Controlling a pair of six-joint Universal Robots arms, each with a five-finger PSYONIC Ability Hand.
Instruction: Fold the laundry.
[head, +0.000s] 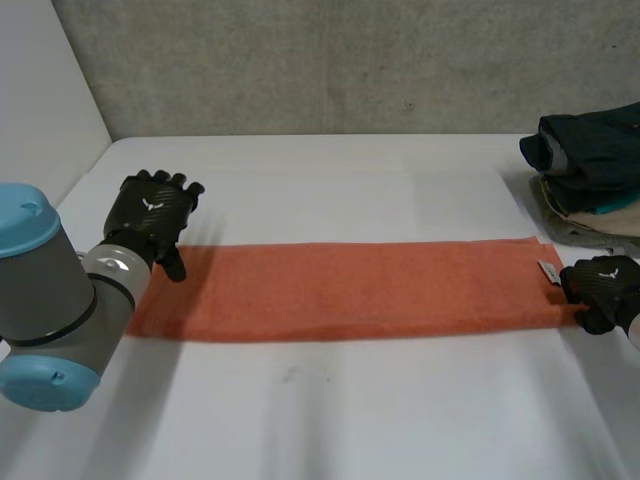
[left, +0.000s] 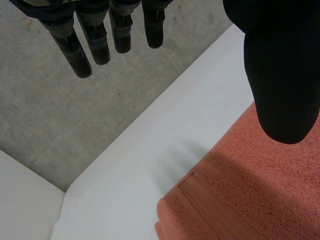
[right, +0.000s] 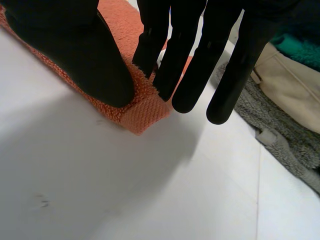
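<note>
A long orange towel (head: 350, 290), folded into a narrow strip, lies flat across the middle of the white table (head: 330, 410). My left hand (head: 150, 215) hovers over the strip's left end with fingers straight and spread, holding nothing. In the left wrist view the thumb (left: 282, 75) hangs above the towel (left: 250, 190) near its far corner. My right hand (head: 605, 285) sits at the strip's right end. There its thumb (right: 75, 50) and fingers pinch the near right corner of the towel (right: 145, 112), which is slightly bunched up.
A pile of folded clothes (head: 590, 170) sits at the table's right edge, just beyond my right hand: dark blue on top, teal and beige below. A grey towel (right: 280, 135) lies at the pile's base. A concrete wall (head: 330, 60) backs the table.
</note>
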